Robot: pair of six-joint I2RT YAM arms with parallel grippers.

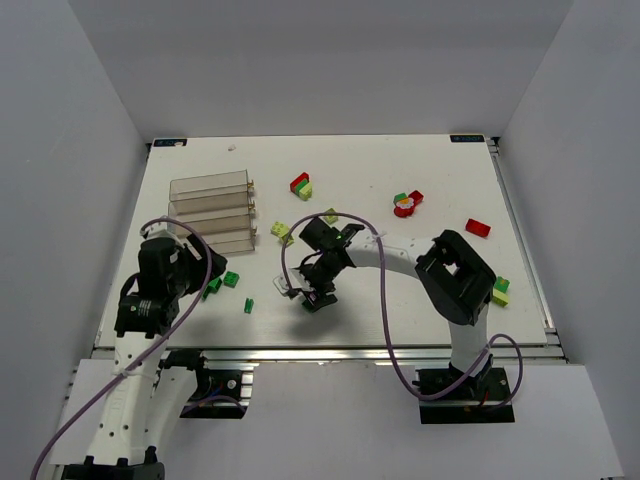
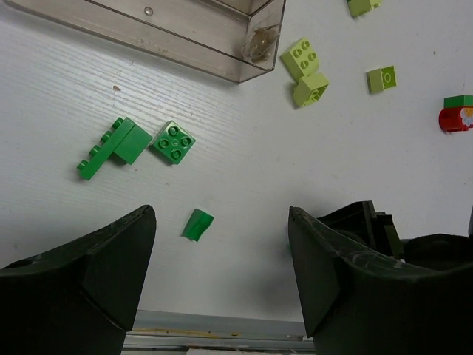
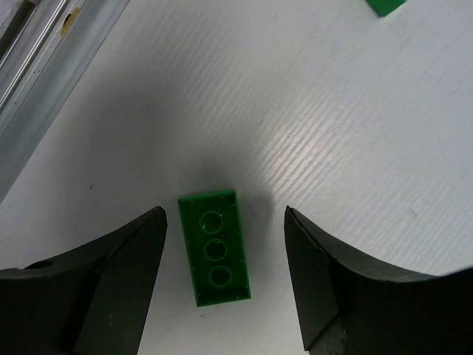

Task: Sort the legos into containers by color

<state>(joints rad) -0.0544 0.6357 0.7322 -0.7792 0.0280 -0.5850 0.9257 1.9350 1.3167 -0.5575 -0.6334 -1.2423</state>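
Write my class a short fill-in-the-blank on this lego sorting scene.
1. The brick lying between the jaws of the open right gripper is dark ___.
2. The left gripper is open and holds ___.
3. In the top view, the clear tray lies on the ___ half of the table.
Missing words: green; nothing; left.

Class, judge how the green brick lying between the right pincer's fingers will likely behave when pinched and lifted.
The green brick looks like stiff moulded plastic, so it should probably keep its shape. Its flat long sides roughly face the fingers of the open right pincer, so it likely will not roll. It may slide on the flat table if nudged.
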